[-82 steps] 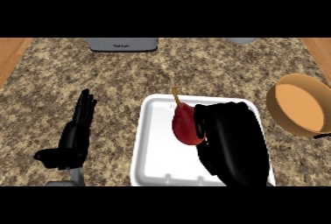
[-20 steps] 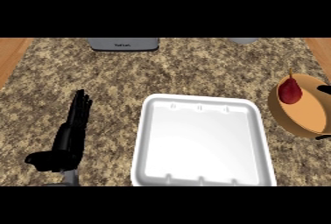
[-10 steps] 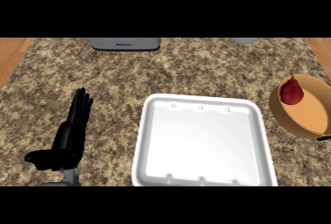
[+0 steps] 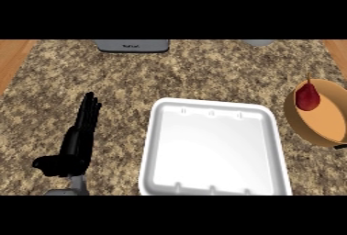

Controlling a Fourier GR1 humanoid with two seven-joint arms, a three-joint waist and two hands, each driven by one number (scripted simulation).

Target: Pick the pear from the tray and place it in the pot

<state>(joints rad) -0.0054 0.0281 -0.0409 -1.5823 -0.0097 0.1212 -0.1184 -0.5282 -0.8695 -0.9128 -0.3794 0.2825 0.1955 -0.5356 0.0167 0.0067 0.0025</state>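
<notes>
The red pear (image 4: pixel 308 97) lies in the tan pot (image 4: pixel 324 130); white tray (image 4: pixel 213 149) beside it; left hand (image 4: pixel 76 141) open on the speckled counter (image 4: pixel 196 73).

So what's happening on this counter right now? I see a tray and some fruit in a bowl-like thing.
A robot's job here is moving a pear from the tray into the pot. The red pear now sits inside the tan pot at the right edge of the counter, and the white tray in the middle holds nothing. The robot's left hand rests open on the counter to the left of the tray, touching nothing. Its right hand is out of sight.
</notes>
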